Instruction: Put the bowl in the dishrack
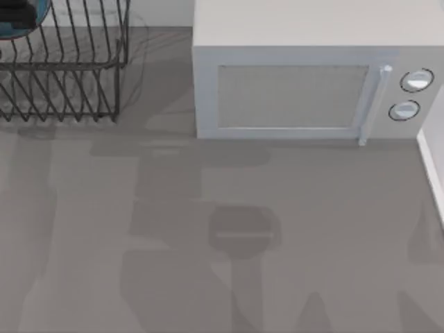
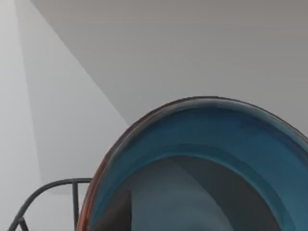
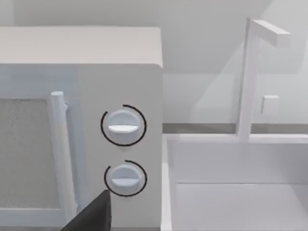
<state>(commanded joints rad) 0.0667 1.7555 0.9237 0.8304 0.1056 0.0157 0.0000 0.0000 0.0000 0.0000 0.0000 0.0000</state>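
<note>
The teal-blue bowl (image 1: 41, 10) is at the top view's far left back corner, over the back part of the black wire dishrack (image 1: 76, 83). A dark piece of my left gripper (image 1: 16, 16) lies across the bowl there. In the left wrist view the bowl (image 2: 216, 144) is very close and tilted. Its orange-red rim is at one side, and a rod of the dishrack (image 2: 53, 185) runs just beneath it. A dark edge of my right gripper (image 3: 92, 215) faces the microwave's two knobs.
The pale grey microwave (image 1: 291, 90) stands at the back, right of the rack, with its door shut. A white sink (image 3: 231, 192) with a faucet (image 3: 250, 72) lies at the table's right edge. Bare grey tabletop (image 1: 208, 243) spreads across the front.
</note>
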